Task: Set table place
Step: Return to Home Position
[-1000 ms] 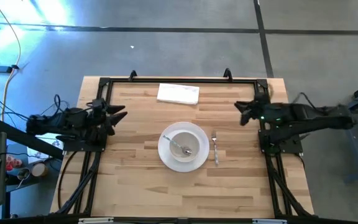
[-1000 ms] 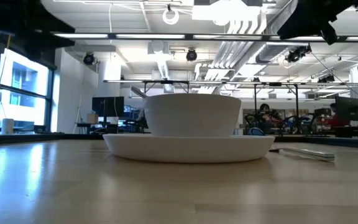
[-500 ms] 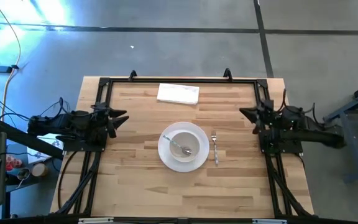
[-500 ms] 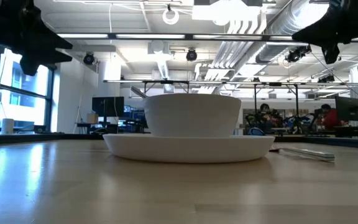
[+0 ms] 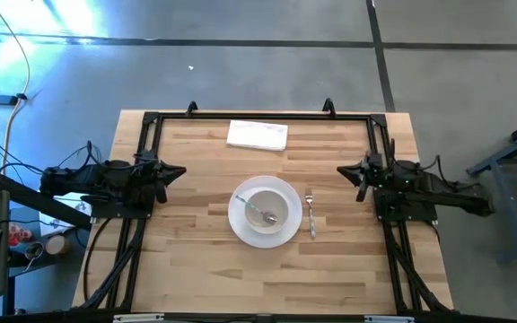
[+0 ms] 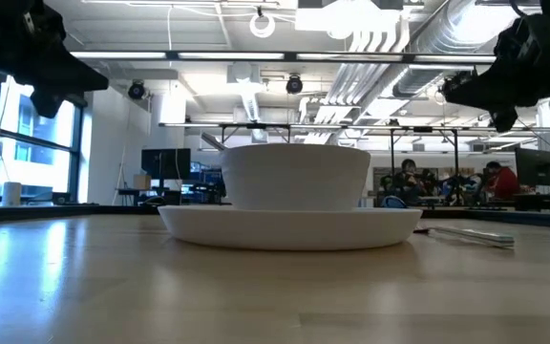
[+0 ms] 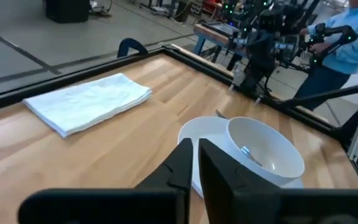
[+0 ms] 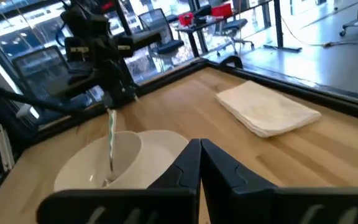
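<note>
A white round plate (image 5: 238, 223) lies on the middle of the light wooden table (image 5: 196, 269). A white bowl (image 5: 273, 201) stands on the plate, and a metal spoon (image 5: 258, 212) leans inside the bowl. A metal fork (image 5: 311, 213) lies flat on the table just right of the plate. My left gripper (image 5: 179, 170) is shut and empty above the table's left rail. My right gripper (image 5: 343, 170) is shut and empty above the right rail. The bowl also shows in the left wrist view (image 7: 266, 146) and the right wrist view (image 8: 98, 163).
A folded white napkin (image 5: 257, 135) lies near the table's far edge. The black rail frame (image 5: 258, 115) runs round the tabletop. A person in a light blue top (image 7: 353, 40) stands beyond the table's right side.
My right arm has drawn back over the right rail and come lower. My left gripper has come slightly lower. The dishes have stayed where they were.
</note>
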You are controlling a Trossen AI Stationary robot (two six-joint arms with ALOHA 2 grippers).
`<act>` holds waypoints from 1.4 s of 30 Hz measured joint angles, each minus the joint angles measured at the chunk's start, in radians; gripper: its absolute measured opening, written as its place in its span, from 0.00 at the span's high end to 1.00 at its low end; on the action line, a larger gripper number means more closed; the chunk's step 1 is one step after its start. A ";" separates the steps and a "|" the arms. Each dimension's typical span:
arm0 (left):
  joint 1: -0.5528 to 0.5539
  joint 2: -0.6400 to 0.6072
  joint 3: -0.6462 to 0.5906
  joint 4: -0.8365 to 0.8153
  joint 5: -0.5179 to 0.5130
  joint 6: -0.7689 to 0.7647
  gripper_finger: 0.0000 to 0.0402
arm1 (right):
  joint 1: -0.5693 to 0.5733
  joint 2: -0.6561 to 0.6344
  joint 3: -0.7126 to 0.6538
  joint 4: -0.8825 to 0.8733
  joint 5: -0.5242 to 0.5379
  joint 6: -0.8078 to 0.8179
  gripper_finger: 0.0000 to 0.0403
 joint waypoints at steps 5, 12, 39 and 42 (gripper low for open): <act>0.000 0.000 -0.123 0.180 0.046 0.012 0.97 | 0.000 -0.001 -0.072 0.112 0.001 0.006 1.00; 0.000 -0.003 -0.191 0.302 0.111 0.064 0.99 | 0.000 0.003 -0.077 0.122 -0.014 -0.020 1.00; 0.000 0.004 -0.189 0.303 0.116 0.041 0.97 | -0.001 0.024 -0.076 0.116 -0.016 -0.046 1.00; 0.000 0.004 -0.189 0.303 0.116 0.041 0.96 | -0.001 0.024 -0.076 0.116 -0.016 -0.044 1.00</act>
